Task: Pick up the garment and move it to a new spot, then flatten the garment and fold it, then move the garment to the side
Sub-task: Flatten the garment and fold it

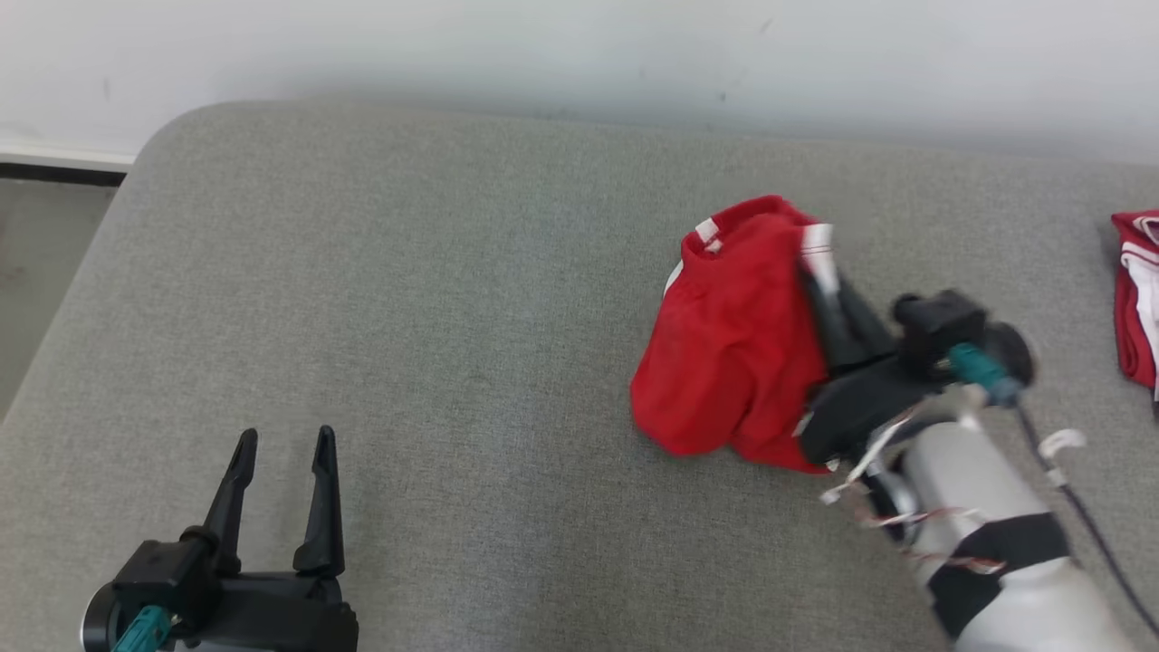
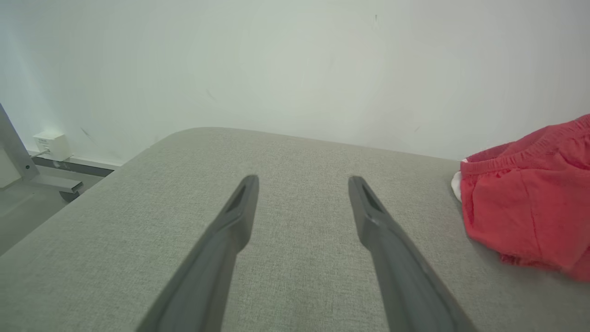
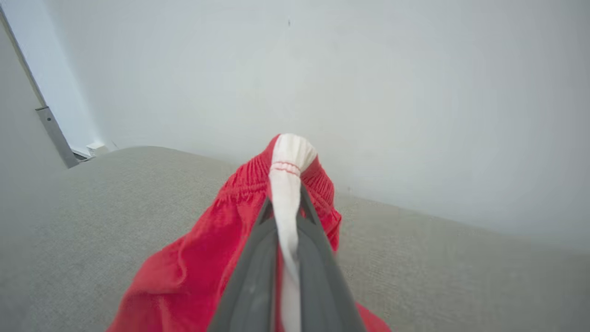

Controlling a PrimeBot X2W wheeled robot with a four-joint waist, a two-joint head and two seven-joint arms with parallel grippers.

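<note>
My right gripper point(image 1: 818, 276) is clamped on the white side stripe of the red shorts point(image 1: 729, 344), bunched right of centre on the grey cushion point(image 1: 407, 272) — gripped at the waistband, I judge, for lifting. My left gripper point(image 1: 285, 436) rests open, well apart.

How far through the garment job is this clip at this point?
Done: the right claw is shut on the garment, at its white stripe. In hand: the pick-up; the cloth hangs bunched from the claw, its bottom on the grey surface. To do: moving it, flattening, folding, setting aside. The left claw is open, away from it.
</note>
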